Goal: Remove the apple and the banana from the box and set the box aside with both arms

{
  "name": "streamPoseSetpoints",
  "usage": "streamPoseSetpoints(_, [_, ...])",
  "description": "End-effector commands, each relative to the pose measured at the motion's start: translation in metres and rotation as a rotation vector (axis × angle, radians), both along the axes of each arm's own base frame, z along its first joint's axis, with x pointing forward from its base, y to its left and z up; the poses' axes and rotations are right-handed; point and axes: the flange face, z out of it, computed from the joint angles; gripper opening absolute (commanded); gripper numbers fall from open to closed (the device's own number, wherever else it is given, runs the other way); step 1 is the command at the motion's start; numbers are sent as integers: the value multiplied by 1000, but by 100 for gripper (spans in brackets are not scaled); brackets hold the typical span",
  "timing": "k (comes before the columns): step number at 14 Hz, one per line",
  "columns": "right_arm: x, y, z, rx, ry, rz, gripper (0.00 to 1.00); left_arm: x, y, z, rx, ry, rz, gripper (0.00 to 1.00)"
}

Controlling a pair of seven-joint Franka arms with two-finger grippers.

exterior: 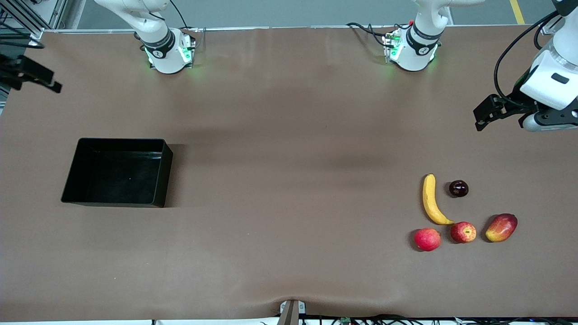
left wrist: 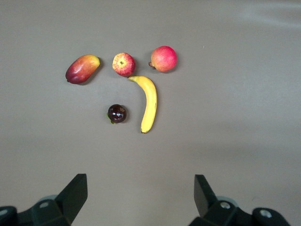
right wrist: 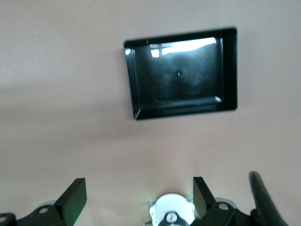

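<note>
hands both hang released: left hand [exterior: 485, 115] above table [exterior: 289, 180], right hand [right wrist: 136, 200] too.

The table [exterior: 289, 149] is a plain brown; the box [exterior: 117, 171] is glossy black; the banana [exterior: 431, 201] is yellow; the apple [exterior: 463, 232] is red streaked with yellow; the round fruit [exterior: 427, 239] is plain red; the mango [exterior: 501, 228] blends red into yellow; the small fruit [exterior: 459, 188] is dark maroon
</note>
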Motion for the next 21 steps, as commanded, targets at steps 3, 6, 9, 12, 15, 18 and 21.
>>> streamPoseSetpoints(3, [-21,-9,4,-12,8,-33,100,-6,2,4,-19,-9,-8,100])
streamPoseSetpoints(6, [-19,-7,6,-33,-14,-2,100,-6,2,5,-19,-11,-8,100])
streamPoseSetpoints(9, [-15,-8,6,-27,-42,50,100,-5,3,4,-18,-9,-8,100])
streamPoseSetpoints(12, [-15,-16,6,-24,-48,59,100,-5,2,4,-34,-7,-8,100])
streamPoseSetpoints(15, [-15,-17,5,-17,-49,57,100,-5,3,5,-54,-4,-3,100])
streamPoseSetpoints(18, [-14,-24,3,-9,-46,41,100,-5,3,8,-54,-10,-2,100])
streamPoseSetpoints(21, [-15,-25,3,-9,-42,40,100,-7,2,12,-53,-3,-6,100])
